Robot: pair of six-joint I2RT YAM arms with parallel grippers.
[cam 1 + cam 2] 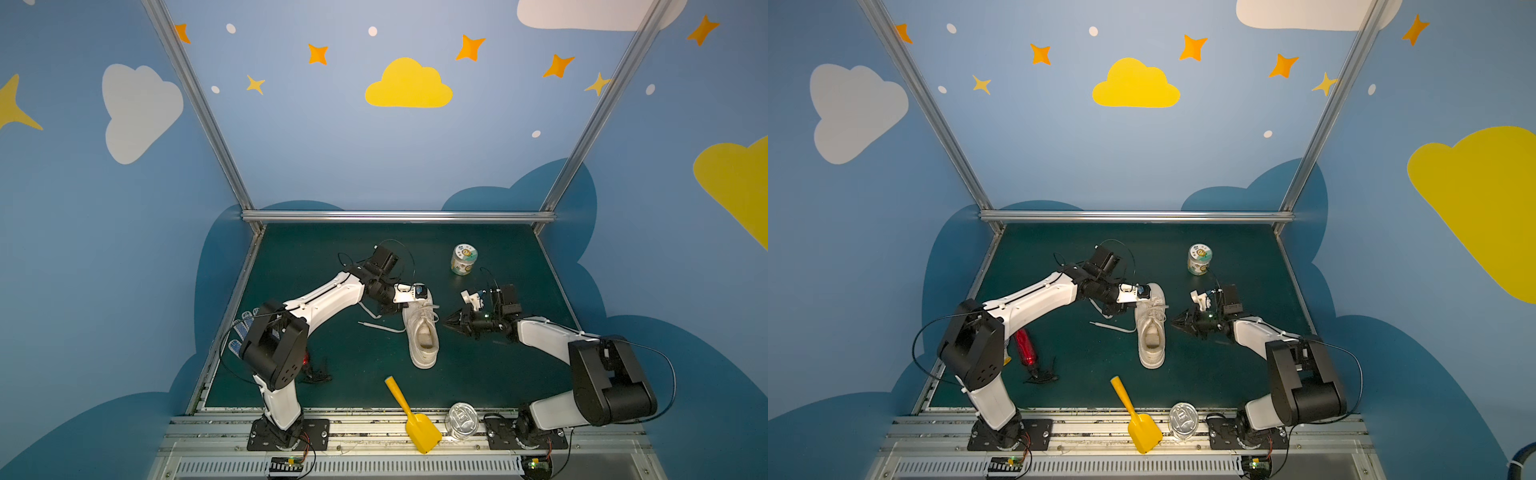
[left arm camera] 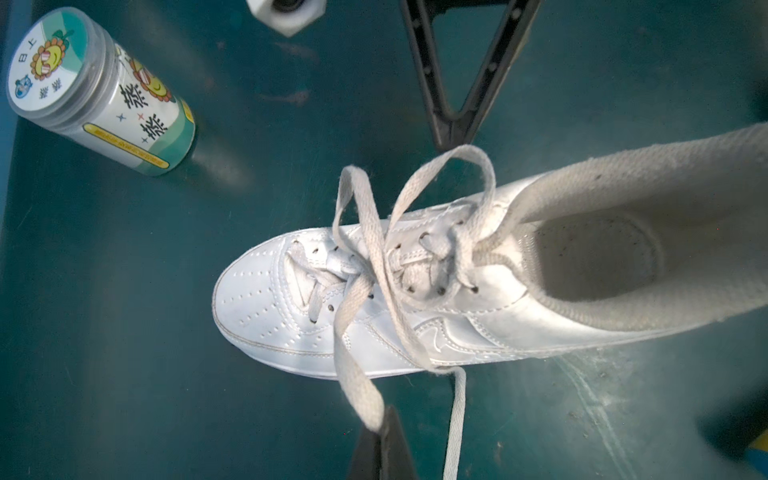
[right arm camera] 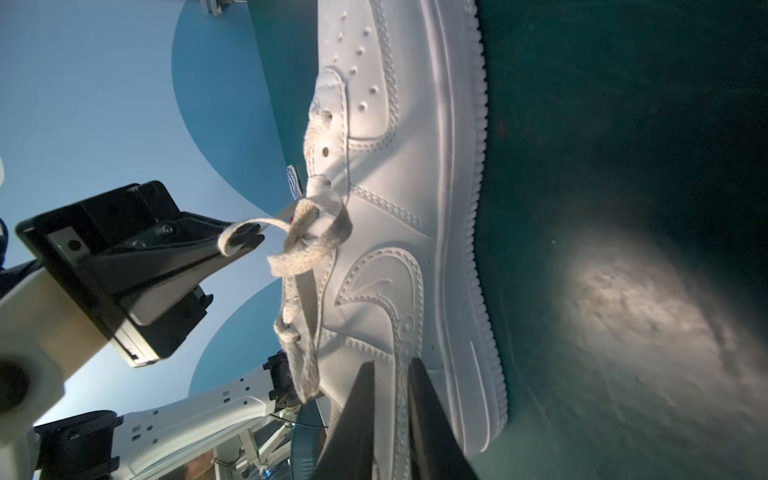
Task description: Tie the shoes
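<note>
A white low-top shoe [image 1: 424, 332] [image 1: 1152, 332] lies on the green table, toe toward the back wall. My left gripper [image 2: 382, 424] is at the shoe's left, shut on a loop of flat white lace that rises from the eyelets. The right wrist view shows the same grip [image 3: 245, 239]. A loose lace end [image 1: 380, 327] trails left on the mat. My right gripper [image 1: 445, 322] [image 3: 390, 368] points at the shoe's right side. Its jaws stand a narrow gap apart with nothing between them. A second lace loop [image 2: 469, 151] sticks up just off its tips.
A labelled jar [image 1: 464, 259] stands behind the right gripper. A yellow scoop [image 1: 411, 415] and a tin can [image 1: 461, 419] lie at the front edge. A dotted glove [image 1: 243, 332], a red bottle [image 1: 1026, 347] and a black tangle [image 1: 1042, 376] lie by the left arm.
</note>
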